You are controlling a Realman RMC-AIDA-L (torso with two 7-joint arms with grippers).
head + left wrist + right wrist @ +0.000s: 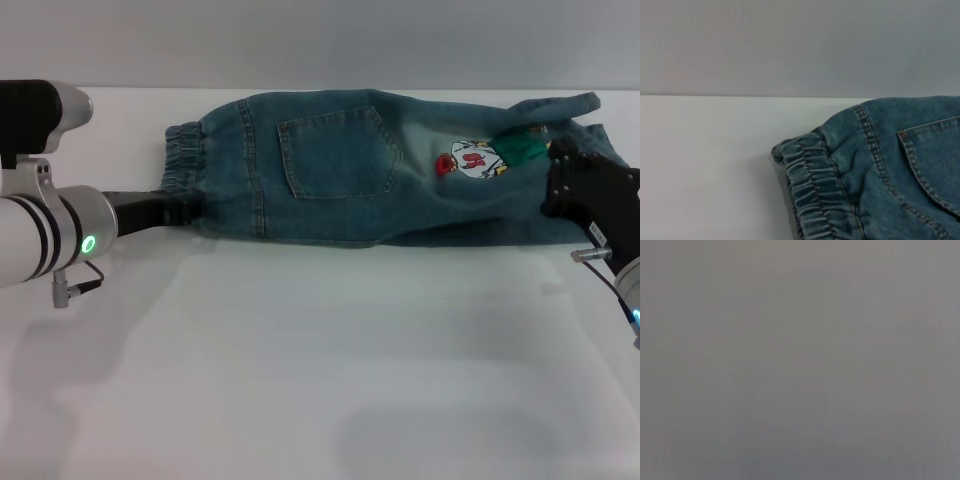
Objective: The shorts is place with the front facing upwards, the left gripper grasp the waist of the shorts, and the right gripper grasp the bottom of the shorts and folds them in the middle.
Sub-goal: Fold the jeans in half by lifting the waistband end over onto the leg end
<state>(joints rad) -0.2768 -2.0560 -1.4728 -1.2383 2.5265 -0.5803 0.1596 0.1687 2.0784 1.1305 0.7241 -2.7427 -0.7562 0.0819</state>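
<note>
Nearest the robot, the white table [300,380] lies bare in front. Farther in, the left gripper [186,210] reaches from the left side, its green-lit silver arm low over the table, and its black tip meets the near corner of the waist [180,165]; whether its fingers are clamped on the fabric cannot be told from the head view. On the opposite side, the right gripper [556,195] rests on the bottom [590,170] of the shorts [380,170], its black body covering the hem, so its finger state cannot be told either. The shorts lie flat across the far part of the table, waist toward the robot's left, hems toward its right, a patch pocket [335,155] and a cartoon patch [478,158] facing up. The left wrist view shows the gathered waist [812,190] close up, resting on the table.
</note>
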